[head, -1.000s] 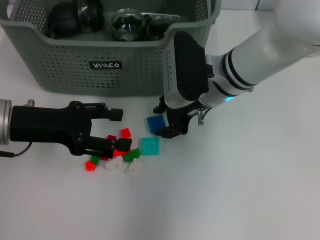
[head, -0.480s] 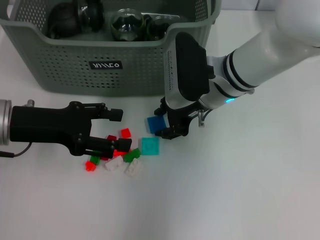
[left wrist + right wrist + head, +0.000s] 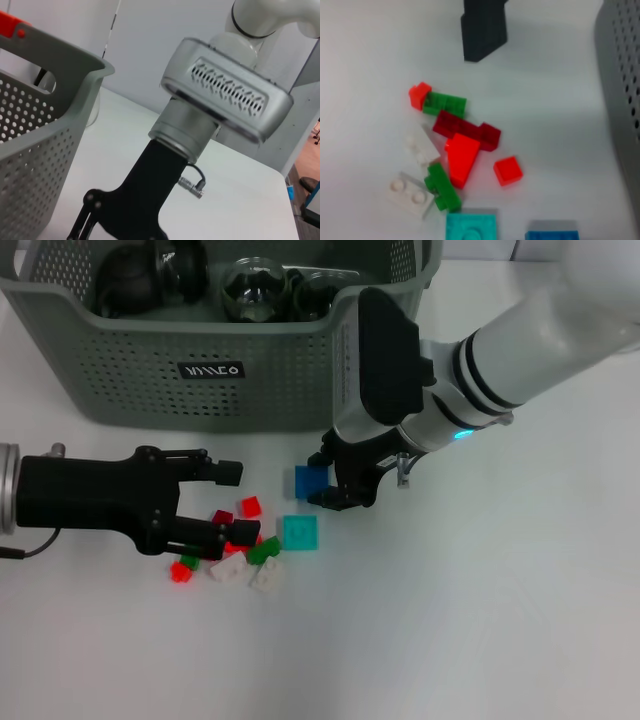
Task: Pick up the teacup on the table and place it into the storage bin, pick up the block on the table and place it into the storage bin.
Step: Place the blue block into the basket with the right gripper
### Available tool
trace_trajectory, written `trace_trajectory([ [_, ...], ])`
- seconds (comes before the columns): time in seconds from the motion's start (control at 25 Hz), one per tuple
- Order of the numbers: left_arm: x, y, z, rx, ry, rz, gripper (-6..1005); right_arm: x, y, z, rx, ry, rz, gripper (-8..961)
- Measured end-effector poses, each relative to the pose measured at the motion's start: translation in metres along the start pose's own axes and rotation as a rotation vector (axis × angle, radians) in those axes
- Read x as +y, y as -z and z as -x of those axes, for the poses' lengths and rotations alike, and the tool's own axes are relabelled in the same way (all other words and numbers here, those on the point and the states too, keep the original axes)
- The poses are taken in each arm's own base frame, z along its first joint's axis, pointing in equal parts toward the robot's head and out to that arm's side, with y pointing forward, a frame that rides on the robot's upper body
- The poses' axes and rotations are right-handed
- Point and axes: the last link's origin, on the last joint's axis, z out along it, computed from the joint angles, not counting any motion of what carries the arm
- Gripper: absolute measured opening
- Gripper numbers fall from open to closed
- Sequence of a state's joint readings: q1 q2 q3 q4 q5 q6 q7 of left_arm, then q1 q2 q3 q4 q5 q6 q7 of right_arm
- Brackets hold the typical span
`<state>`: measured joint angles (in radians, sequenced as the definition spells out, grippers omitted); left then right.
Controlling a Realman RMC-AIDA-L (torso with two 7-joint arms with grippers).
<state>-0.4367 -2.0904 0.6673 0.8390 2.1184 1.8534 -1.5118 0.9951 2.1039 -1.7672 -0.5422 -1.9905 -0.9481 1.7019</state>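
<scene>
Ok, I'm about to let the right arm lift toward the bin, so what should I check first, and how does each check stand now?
1. Right gripper closed on the blue block: ok.
2. Block lifted clear of the table: cannot tell.
3. Storage bin has room: cannot tell; black items and glass teacups take up much of the visible part.
4. Left gripper out of the path: ok, open over the loose blocks.
5. Teal block undisturbed: ok.

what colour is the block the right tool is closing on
Blue. The block sits at the right tool, just in front of the storage bin; the head view shows it best.
</scene>
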Motion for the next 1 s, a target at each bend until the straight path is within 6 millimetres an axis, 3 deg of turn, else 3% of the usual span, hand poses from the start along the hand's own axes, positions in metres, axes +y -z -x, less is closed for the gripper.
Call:
trace_trajectory([
  [0.2, 0.001, 0.004, 0.004, -0.007, 0.009, -0.001, 869, 0.005, 0.020, 0.005, -0.050, -0.038, 0.015, 438],
  [0.44, 0.003, 0.011, 0.011, -0.013, 0.010, -0.015, 869, 0.018, 0.066, 0.018, -0.135, -0.095, 0.046, 439],
  [0.64, 0.004, 0.013, 0.015, -0.014, -0.009, -0.020, 869, 0.026, 0.126, 0.044, -0.285, -0.126, 0.109, 439],
  [0.72, 0.004, 0.013, 0.015, -0.015, -0.011, -0.019, 869, 0.025, 0.160, 0.059, -0.376, -0.123, 0.128, 439],
  [0.88, 0.004, 0.013, 0.015, -0.016, -0.026, -0.022, 869, 0.003, 0.208, 0.084, -0.486, -0.096, 0.046, 439],
  [1.0, 0.003, 0.011, 0.014, -0.014, -0.034, -0.018, 869, -0.025, 0.210, 0.095, -0.475, -0.121, -0.040, 440],
])
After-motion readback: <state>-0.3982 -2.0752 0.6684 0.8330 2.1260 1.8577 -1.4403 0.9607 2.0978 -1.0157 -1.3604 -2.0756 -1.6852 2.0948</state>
